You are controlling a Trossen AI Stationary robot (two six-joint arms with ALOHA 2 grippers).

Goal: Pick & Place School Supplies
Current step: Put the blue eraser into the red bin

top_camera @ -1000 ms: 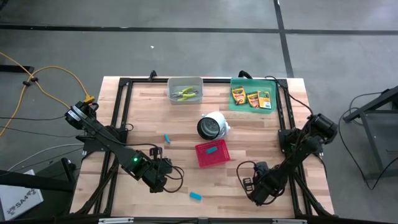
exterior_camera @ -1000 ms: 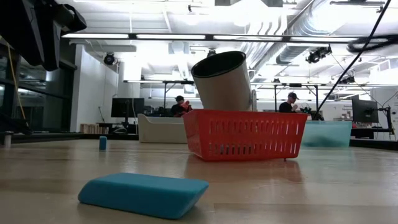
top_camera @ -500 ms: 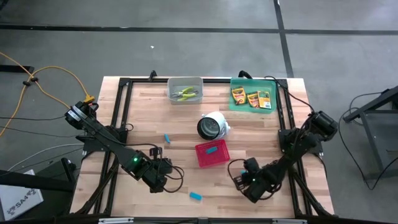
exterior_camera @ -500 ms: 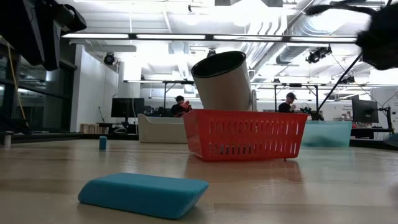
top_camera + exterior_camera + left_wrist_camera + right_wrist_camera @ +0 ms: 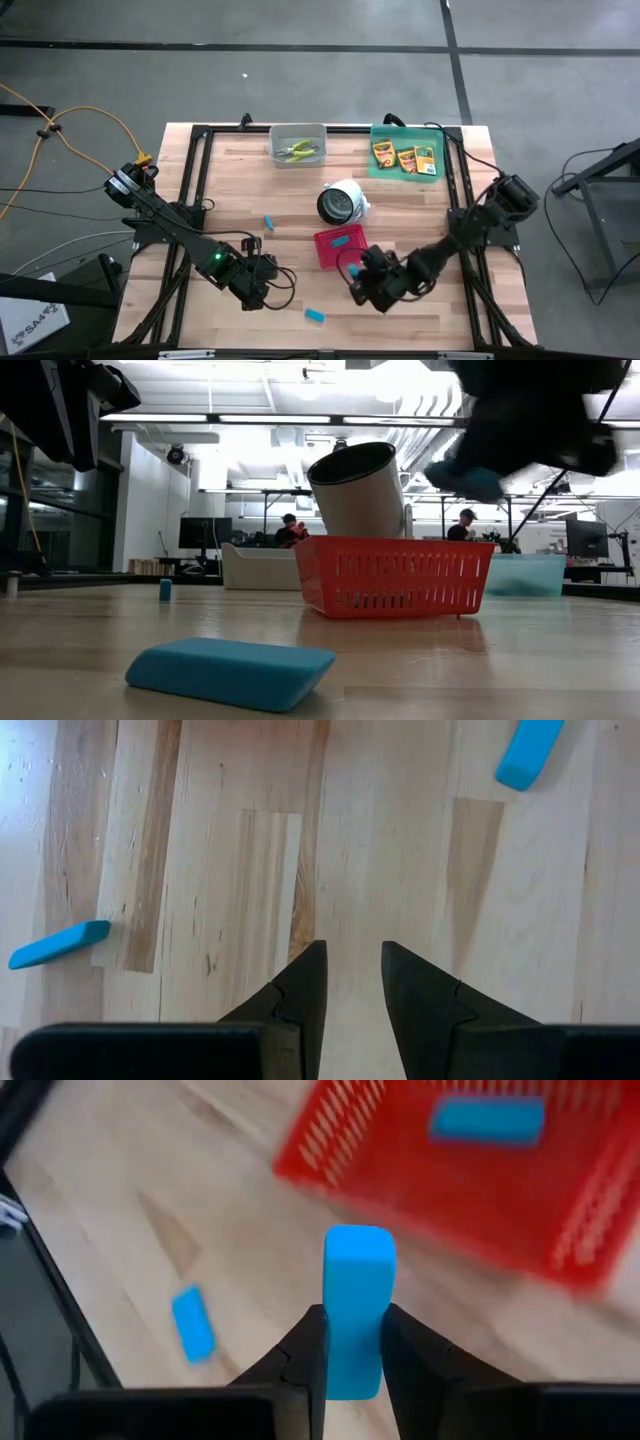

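Note:
My right gripper [image 5: 357,277] is shut on a light-blue block [image 5: 358,1295], above the table just near-right of the red basket [image 5: 352,258]. It shows blurred at the upper right of the low view [image 5: 470,475]. One blue block [image 5: 340,241] lies in the basket. Two more blue blocks lie on the table, one at the left [image 5: 269,221] and one near the front edge [image 5: 315,316]. My left gripper [image 5: 264,285] is open and empty over the front left of the table. Two pliers [image 5: 298,151] lie in the grey bin. Three crayon boxes [image 5: 405,158] lie on the green tray. My right gripper pinches the blue block between its two fingers, on the two broad sides at one end [image 5: 356,1352]. The fingers lie along the block, whose other end [image 5: 358,1245] sticks out past the fingertips. The block is lifted clear of the table.
A white cylinder [image 5: 343,200] with a dark opening stands tilted just beyond the basket. The grey bin [image 5: 275,148] and green tray [image 5: 378,170] stand at the far edge. Bare wood lies between the basket and the table's front edge.
My right gripper has gone from the table's front right toward the left and a little toward the far edge, up to the red basket, and now shows high in the low view with the blue block in it.

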